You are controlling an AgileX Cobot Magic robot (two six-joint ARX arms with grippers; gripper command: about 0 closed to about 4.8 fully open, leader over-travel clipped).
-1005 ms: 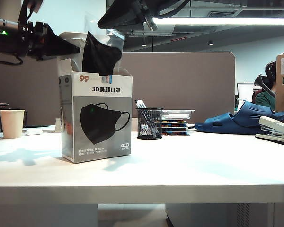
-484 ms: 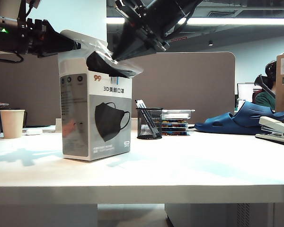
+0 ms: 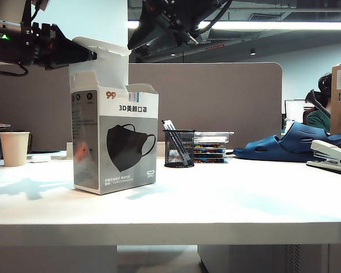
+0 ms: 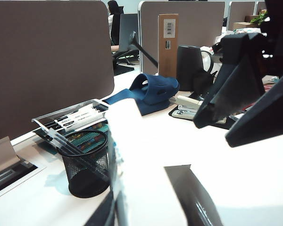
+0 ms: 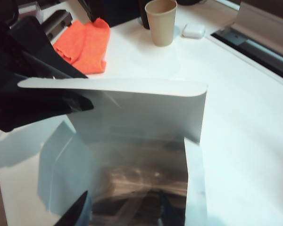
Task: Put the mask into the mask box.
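1 glossy mask (image 5: 141, 181) inside | left end effector (image 3: 90, 55) pinches mask box (image 3: 116, 142) | right (image 3: 134, 42) parted above

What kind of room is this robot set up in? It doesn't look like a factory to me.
Most likely an open-plan office. Grey desk dividers stand behind the white table, which carries a mesh pen cup, a stapler and a paper cup. The mask box stands among them.

Grey-and-white mask box (image 3: 115, 142) with red logo; black left claw (image 3: 82, 55), black right claw (image 3: 137, 37).
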